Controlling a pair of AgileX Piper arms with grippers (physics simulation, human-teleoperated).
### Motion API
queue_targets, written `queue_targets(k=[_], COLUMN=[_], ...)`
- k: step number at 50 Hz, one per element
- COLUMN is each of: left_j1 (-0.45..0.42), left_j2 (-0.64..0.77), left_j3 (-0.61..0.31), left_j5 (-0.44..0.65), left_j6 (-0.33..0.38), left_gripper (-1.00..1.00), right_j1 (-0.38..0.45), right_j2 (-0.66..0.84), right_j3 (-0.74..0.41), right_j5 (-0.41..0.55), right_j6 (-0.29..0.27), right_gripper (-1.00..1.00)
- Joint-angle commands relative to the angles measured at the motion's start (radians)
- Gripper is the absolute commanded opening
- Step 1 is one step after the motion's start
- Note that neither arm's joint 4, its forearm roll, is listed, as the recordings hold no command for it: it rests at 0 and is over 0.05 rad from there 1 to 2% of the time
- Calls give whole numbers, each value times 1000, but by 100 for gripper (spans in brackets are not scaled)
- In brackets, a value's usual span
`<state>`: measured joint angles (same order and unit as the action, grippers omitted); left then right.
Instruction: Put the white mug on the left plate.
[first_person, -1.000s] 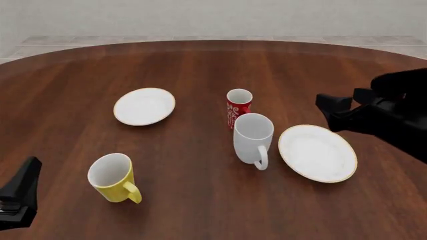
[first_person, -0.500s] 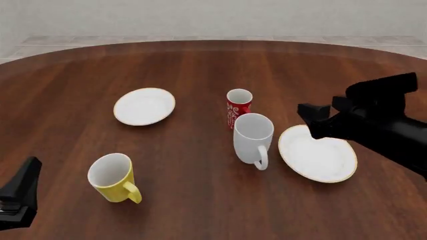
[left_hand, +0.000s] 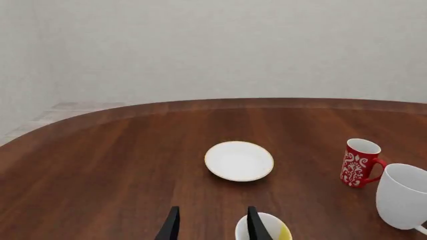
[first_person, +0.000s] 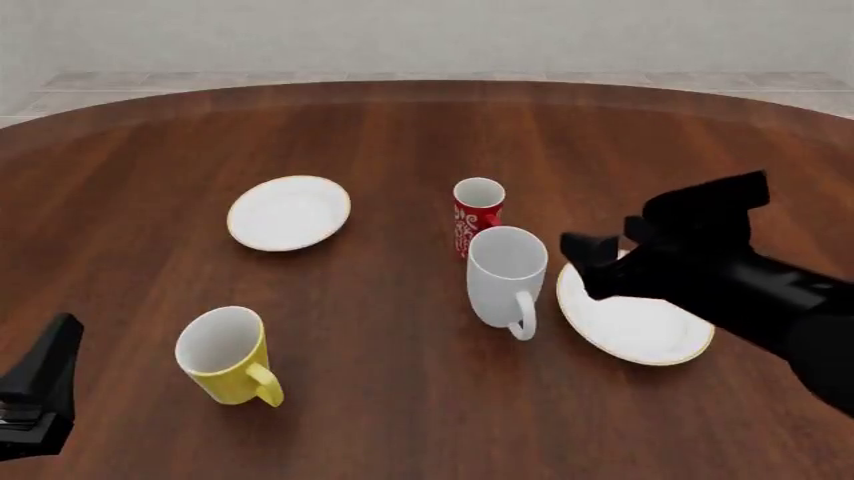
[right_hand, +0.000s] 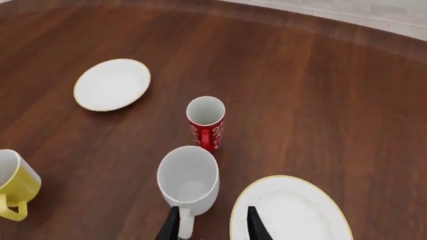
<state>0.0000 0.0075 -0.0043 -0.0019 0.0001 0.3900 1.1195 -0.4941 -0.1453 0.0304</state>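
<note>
The white mug (first_person: 507, 272) stands upright at mid-table, its handle toward the near side, just in front of the red patterned cup (first_person: 478, 207). The left plate (first_person: 288, 212) lies bare at the far left. My right gripper (first_person: 589, 256) hovers open just right of the mug, over the other plate's edge. In the right wrist view the right gripper (right_hand: 212, 227) holds nothing, with the white mug (right_hand: 189, 180) just ahead and the left plate (right_hand: 112, 84) farther off. My left gripper (left_hand: 212, 227) is open and low at the near left, looking at the left plate (left_hand: 239, 160).
A yellow mug (first_person: 227, 355) stands at the near left, close to the left gripper's fingers. A larger-looking gold-rimmed plate (first_person: 641, 325) lies right of the white mug, partly under the right arm. The round table's rim (first_person: 427, 88) curves along the far side.
My right arm has swung left and lower, from the table's right side to just beside the white mug. The left arm and all the crockery have stayed put.
</note>
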Motion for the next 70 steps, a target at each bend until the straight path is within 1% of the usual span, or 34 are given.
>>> queue_targets(k=[1, 9, 10, 23, 36, 51, 53, 70], left_j1=[0, 0, 0, 0, 0, -1, 0, 0], left_j2=[0, 0, 0, 0, 0, 0, 0, 0], left_j3=[0, 0, 0, 0, 0, 0, 0, 0], left_j5=[0, 0, 0, 0, 0, 0, 0, 0], left_j6=[0, 0, 0, 0, 0, 1, 0, 0], left_gripper=[100, 100, 100, 100, 100, 100, 100, 100], right_j1=[18, 31, 37, 62, 76, 77, 82, 83], right_j2=[47, 76, 89, 145, 173, 217, 222, 280], right_j3=[16, 29, 28, 33, 28, 35, 31, 39], right_j5=[-41, -73, -80, -122, -143, -178, -175, -214], right_j6=[18, 21, 32, 59, 51, 62, 70, 77], right_gripper=[100, 100, 100, 100, 100, 100, 100, 100])
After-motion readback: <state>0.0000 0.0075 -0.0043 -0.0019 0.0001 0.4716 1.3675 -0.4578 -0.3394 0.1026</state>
